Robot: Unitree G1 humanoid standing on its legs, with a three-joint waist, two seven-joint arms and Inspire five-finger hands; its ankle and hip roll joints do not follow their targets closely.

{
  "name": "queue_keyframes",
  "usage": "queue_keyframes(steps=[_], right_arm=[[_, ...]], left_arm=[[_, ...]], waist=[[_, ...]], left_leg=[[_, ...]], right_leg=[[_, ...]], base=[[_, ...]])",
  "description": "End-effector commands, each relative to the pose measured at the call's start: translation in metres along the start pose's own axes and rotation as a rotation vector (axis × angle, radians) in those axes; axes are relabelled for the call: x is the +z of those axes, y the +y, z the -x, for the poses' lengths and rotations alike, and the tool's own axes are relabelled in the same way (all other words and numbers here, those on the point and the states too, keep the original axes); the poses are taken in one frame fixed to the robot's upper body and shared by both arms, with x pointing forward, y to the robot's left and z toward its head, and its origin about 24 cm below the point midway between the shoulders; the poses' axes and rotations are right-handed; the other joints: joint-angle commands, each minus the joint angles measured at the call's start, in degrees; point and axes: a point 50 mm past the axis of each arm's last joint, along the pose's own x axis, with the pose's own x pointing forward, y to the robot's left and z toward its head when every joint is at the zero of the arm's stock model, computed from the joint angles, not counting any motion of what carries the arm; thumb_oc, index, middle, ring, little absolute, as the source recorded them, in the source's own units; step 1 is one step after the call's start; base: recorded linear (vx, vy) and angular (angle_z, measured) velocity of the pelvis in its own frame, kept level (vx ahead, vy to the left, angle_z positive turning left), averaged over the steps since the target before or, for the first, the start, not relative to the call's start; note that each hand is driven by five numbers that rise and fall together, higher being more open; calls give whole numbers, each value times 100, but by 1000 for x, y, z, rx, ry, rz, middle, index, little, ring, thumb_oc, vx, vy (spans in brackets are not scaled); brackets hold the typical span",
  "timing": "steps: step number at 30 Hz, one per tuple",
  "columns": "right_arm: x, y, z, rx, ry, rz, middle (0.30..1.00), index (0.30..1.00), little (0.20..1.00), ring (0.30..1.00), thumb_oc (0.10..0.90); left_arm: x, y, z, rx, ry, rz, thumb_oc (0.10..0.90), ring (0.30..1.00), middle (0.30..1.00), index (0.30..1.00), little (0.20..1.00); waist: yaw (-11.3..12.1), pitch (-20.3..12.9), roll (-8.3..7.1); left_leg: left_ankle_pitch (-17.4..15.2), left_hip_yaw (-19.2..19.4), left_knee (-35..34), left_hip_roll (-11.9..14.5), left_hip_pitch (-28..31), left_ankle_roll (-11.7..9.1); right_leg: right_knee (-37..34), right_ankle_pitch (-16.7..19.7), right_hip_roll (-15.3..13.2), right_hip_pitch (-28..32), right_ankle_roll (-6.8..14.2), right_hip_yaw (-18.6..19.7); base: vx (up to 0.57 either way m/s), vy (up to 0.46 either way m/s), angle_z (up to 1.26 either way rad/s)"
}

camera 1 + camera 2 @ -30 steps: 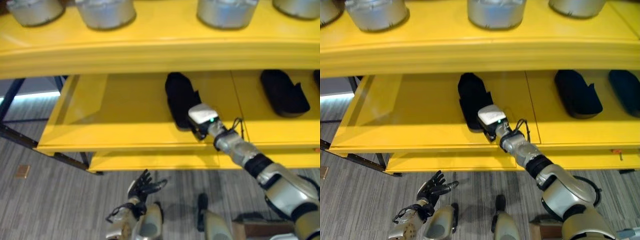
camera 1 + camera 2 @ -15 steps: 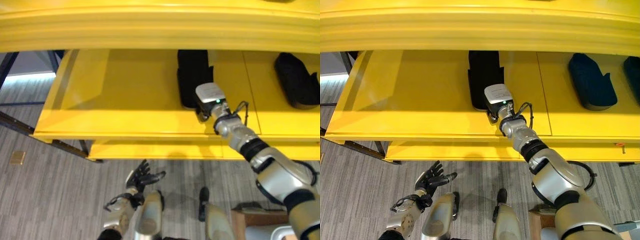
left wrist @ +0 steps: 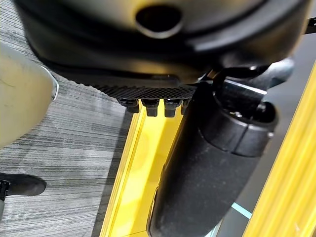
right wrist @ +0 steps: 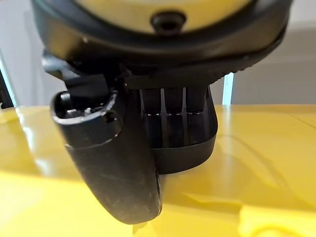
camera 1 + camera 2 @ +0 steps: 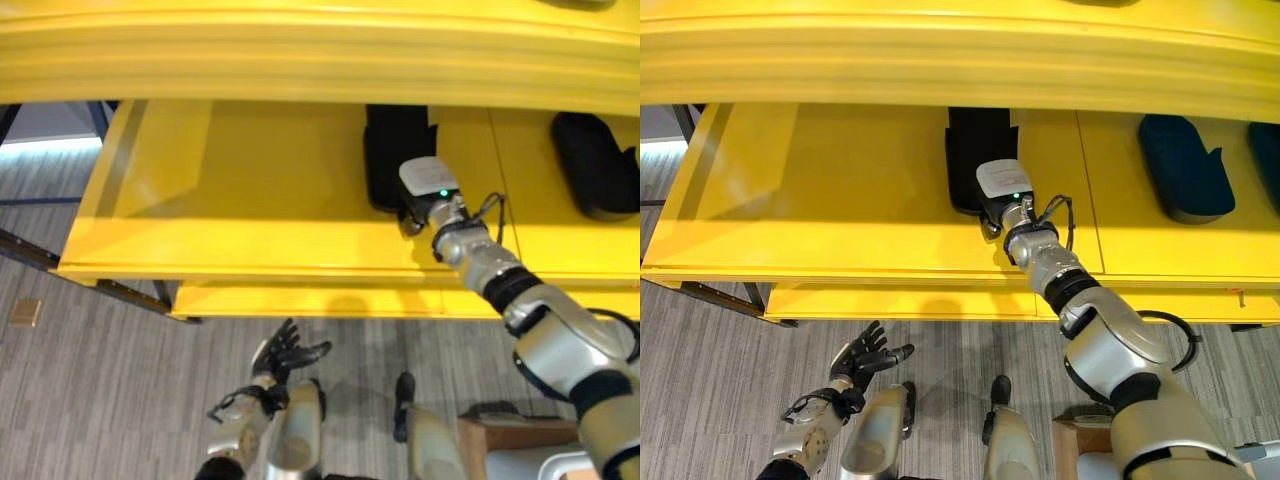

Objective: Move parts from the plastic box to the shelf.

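Reaching onto the yellow shelf, the right hand grips a black part, another part at 3 o'clock already placed, release left.

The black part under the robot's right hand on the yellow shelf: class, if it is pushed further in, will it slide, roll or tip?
The black part probably slides: it lies long and flat on the smooth yellow shelf. Rolling or tipping seems unlikely given its low shape. It looks stiff, keeping its moulded outline under the right hand.
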Motion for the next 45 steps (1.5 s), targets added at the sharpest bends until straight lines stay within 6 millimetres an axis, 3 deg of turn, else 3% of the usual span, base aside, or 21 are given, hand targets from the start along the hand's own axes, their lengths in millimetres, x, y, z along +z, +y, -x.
queue_keyframes(steps=[1,13,23,34,35,36,37,45], right_arm=[[-18,-60,-13,-144,18,78,300,300,300,300,400],[-24,-47,-4,-80,-24,114,300,300,300,300,400],[-31,-47,-2,-82,-7,94,300,300,300,300,400],[-24,-44,-4,-83,-12,65,300,300,300,300,400],[-24,-43,-4,-83,-8,53,596,596,596,596,612],[-24,-43,-4,-83,-8,53,596,596,596,596,612],[-24,-42,-4,-81,-1,46,1000,1000,1000,1000,900],[-21,-45,-5,-103,-3,44,1000,1000,1000,1000,900]], left_arm=[[17,-15,3,-50,-148,64,900,1000,1000,1000,1000],[20,-17,1,-53,-152,67,900,1000,1000,1000,1000],[18,-17,2,-58,-141,60,900,1000,1000,1000,1000],[17,-17,2,-54,-144,68,900,1000,1000,1000,1000],[17,-17,2,-52,-145,71,900,1000,1000,1000,1000],[17,-16,2,-52,-145,71,900,1000,1000,1000,1000],[17,-16,2,-50,-146,71,900,1000,1000,1000,1000],[18,-12,4,-38,-152,75,900,1000,1000,1000,1000]], waist=[[1,-99,37],[-76,-99,-1],[-114,-99,13],[-107,-99,27],[-100,-99,27],[-99,-99,26],[-93,-99,23],[-71,-99,27]], left_leg=[[1684,-130,-654,303,768,-308],[1687,-118,-707,373,857,-343],[1685,-120,-719,420,866,-361],[1701,-142,-679,452,797,-376],[1702,-141,-675,452,796,-379],[1702,-140,-675,452,797,-379],[1698,-140,-668,454,792,-380],[1695,-137,-626,475,758,-393]], right_leg=[[899,196,-80,-136,0,268],[919,203,-93,-120,37,243],[914,210,-88,-126,55,244],[976,235,-84,-175,70,255],[977,237,-83,-168,70,258],[977,237,-83,-167,70,258],[981,239,-84,-167,68,260],[993,256,-74,-203,61,260]], base=[[0,0,0],[0,0,0],[0,0,0],[0,0,0],[0,0,0],[0,0,0],[0,0,0],[0,0,0]])
